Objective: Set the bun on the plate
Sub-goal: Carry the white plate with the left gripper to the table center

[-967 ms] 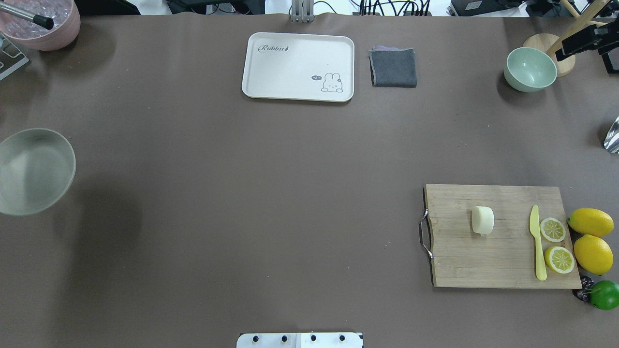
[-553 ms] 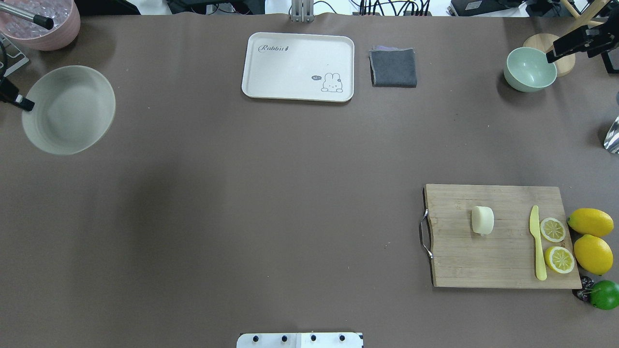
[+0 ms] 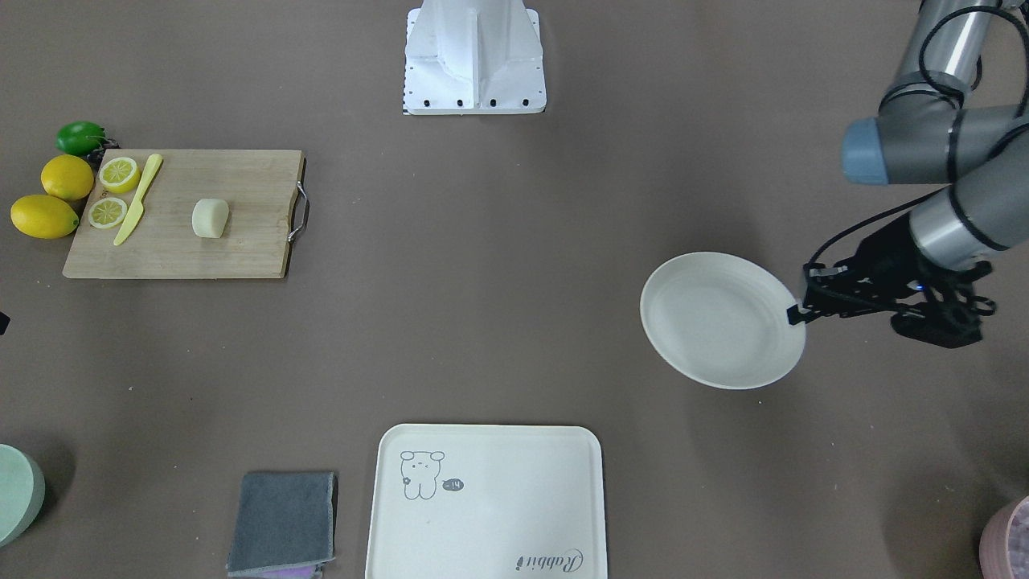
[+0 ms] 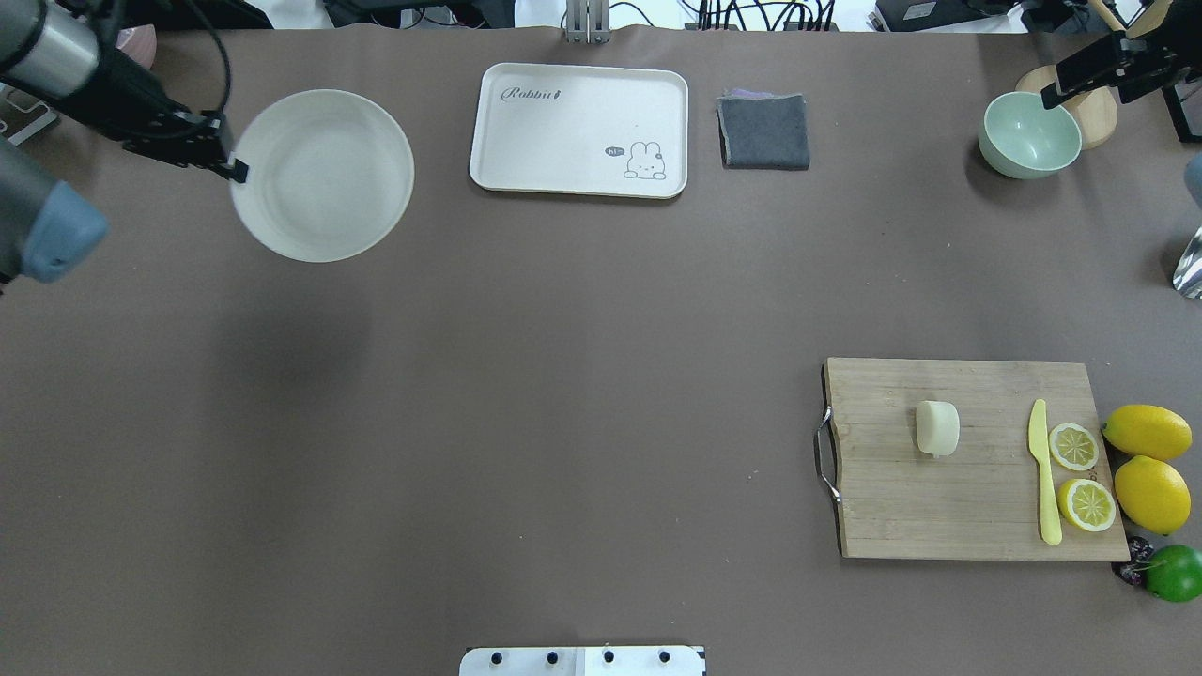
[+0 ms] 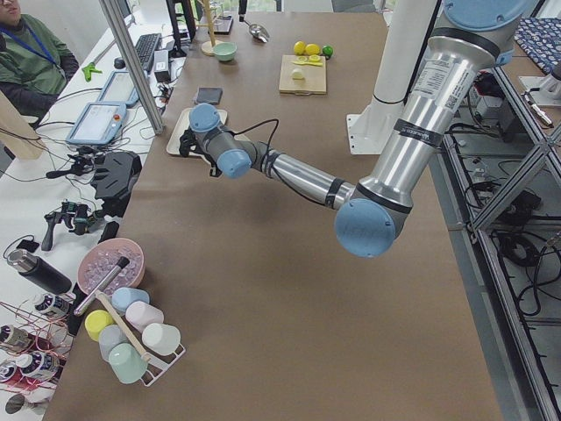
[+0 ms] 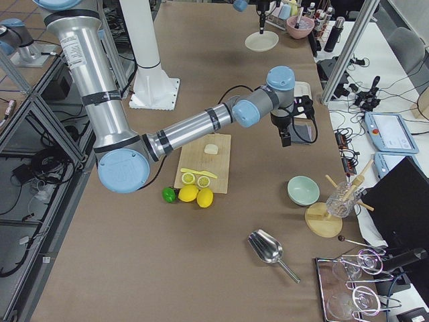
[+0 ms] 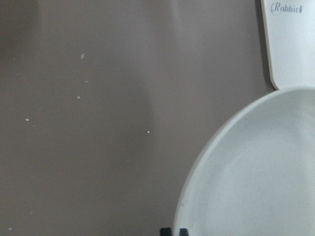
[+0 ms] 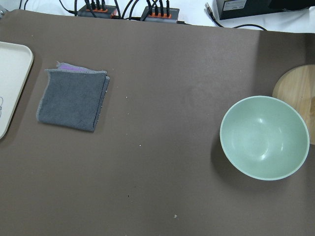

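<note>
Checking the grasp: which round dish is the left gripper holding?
The off-white plate, pinched at its rim by the left gripper; the mint-green bowl stands untouched.

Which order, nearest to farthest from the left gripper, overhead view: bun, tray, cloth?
1. Tray, far edge, right of the plate the left gripper holds.
2. Cloth, right of the tray.
3. Bun, on the board, near right.

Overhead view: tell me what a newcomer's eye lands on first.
The left hand grips the off-white plate by its rim, at the far left of the table, left of the tray. Across the table, the pale bun sits on the cutting board, near right, with bright lemons just past its edge.
</note>
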